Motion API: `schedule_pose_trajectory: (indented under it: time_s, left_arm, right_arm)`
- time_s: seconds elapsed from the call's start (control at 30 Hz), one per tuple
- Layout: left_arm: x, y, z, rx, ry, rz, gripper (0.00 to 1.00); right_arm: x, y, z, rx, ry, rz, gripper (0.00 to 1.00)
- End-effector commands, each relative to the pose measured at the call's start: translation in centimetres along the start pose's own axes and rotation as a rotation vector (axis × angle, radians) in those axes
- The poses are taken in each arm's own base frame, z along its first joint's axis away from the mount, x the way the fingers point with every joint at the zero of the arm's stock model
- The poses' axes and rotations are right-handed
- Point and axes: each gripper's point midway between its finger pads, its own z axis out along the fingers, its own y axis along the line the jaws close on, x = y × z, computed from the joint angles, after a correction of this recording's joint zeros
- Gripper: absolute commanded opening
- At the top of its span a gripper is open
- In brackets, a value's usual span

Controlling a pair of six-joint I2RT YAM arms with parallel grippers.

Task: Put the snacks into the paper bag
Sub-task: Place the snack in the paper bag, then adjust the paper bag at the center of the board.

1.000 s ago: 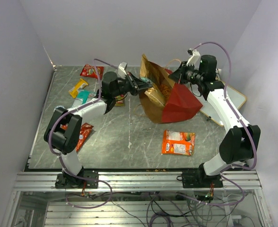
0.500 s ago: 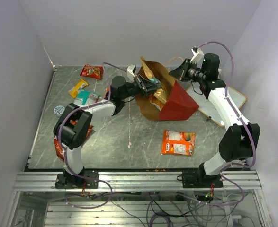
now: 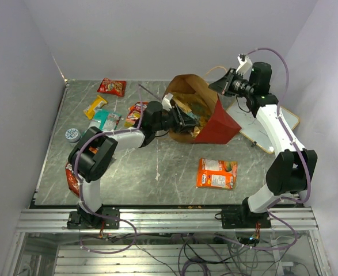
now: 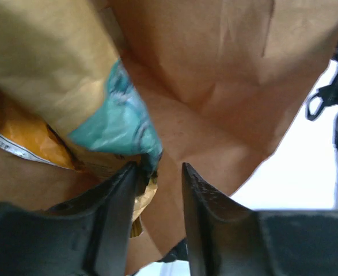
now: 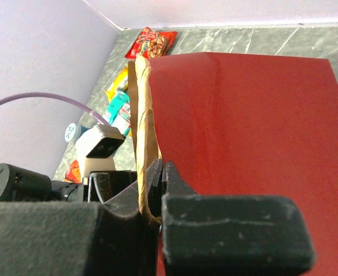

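Your left gripper (image 4: 158, 169) sits deep in the mouth of the red paper gift bag (image 3: 221, 127). Its black fingers are parted with the tip of the foil packet and a gap of brown kraft lining showing between them, so it grips nothing. A gold-and-teal crinkly foil packet (image 4: 114, 115) lies against the lining just beside one finger, at the upper left of the wrist view, so that snack is inside the bag. Your right gripper (image 5: 162, 169) is pinched tight on the bag's folded kraft rim, holding the mouth open.

The bag lies on its side at the centre of the overhead view. Its long axis runs from the mouth at the left to the base at the right, so I judge the left gripper's way out is straight back leftward along that axis. The stiff creased paper could catch a finger.

A flat orange snack pack (image 3: 216, 173) lies on the grey marbled table (image 3: 157, 190) below the bag, well apart from both grippers. A small red packet (image 3: 111, 87), yellow packet (image 3: 95, 106) and teal packet (image 3: 102, 119) lie at the upper left, nearer your free left arm.
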Motion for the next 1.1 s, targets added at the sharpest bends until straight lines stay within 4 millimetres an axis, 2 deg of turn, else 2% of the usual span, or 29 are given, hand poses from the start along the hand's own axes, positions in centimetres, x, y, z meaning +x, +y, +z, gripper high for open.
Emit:
schedule_pose_trajectory:
  time_s: [0.0, 0.07, 0.2, 0.37, 0.47, 0.57, 0.67, 0.9, 0.97, 1.07]
  left_arm:
    - [0.5, 1.3, 1.1, -0.118, 0.088, 0.163, 0.53]
    - [0.2, 1.5, 1.2, -0.154, 0.107, 0.223, 0.6]
    - [-0.1, 0.6, 0.9, -0.174, 0.155, 0.362, 0.73]
    - [-0.6, 0.2, -0.6, -0.241, 0.196, 0.503, 0.9]
    - [-0.1, 0.0, -1.9, -0.278, 0.267, 0.576, 0.98]
    - [0.6, -0.6, -3.3, -0.274, 0.342, 0.669, 0.99]
    - [0.8, -2.2, -4.7, -0.23, 0.399, 0.825, 0.99]
    - [-0.1, -8.6, -8.5, -0.12, 0.342, 1.227, 0.97]
    - [-1.7, -9.7, -9.7, -0.19, 0.263, 1.307, 0.96]
    - [-5.8, -8.4, -11.7, -0.447, 0.114, 1.32, 0.95]
  right_arm:
    - [-3.3, 1.9, -0.7, -0.045, -0.066, -0.074, 0.0]
    - [-3.3, 1.9, -0.9, -0.035, -0.058, -0.089, 0.0]
    - [-2.9, 1.3, -1.1, -0.007, -0.04, -0.11, 0.0]
    - [-3.0, 1.3, -1.4, 0.006, -0.02, -0.161, 0.0]
    - [-3.3, 1.0, -1.7, 0.035, 0.0, -0.21, 0.0]
    - [-3.5, 1.0, -2.0, 0.045, 0.017, -0.249, 0.0]
    - [-3.7, 1.6, -2.1, 0.021, 0.036, -0.263, 0.0]
    - [-3.7, 2.4, -2.3, -0.01, 0.034, -0.257, 0.0]
    - [-3.5, 2.6, -2.2, -0.025, 0.038, -0.247, 0.0]
    - [-3.5, 3.6, -2.3, -0.065, 0.036, -0.231, 0.0]
